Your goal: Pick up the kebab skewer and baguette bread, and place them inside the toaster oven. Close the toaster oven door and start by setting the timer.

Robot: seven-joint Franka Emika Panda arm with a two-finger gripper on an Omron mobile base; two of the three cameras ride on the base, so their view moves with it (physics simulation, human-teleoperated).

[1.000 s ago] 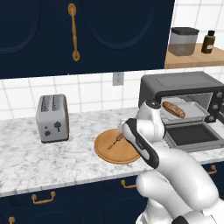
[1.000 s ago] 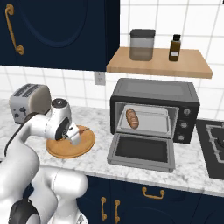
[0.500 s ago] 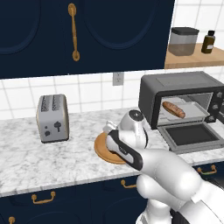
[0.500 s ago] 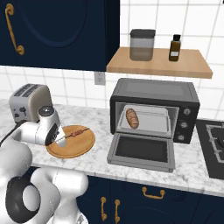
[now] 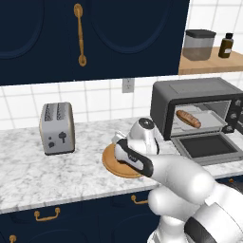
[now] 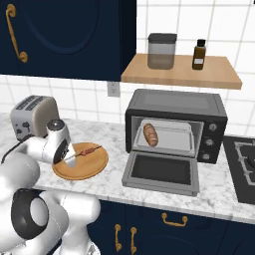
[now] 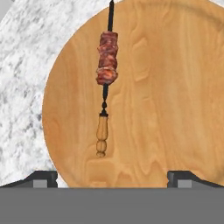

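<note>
marble counter (image 6: 214,191): hand (image 7: 112,177) wide open, empty, above kebab skewer (image 7: 106,74).

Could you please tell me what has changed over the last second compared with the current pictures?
The arm swung left and down, bringing the open pincer low over the round wooden board, above the kebab skewer. Nothing was gripped or released. The skewer stayed on the board, the baguette bread inside the toaster oven, its door still folded down.
</note>
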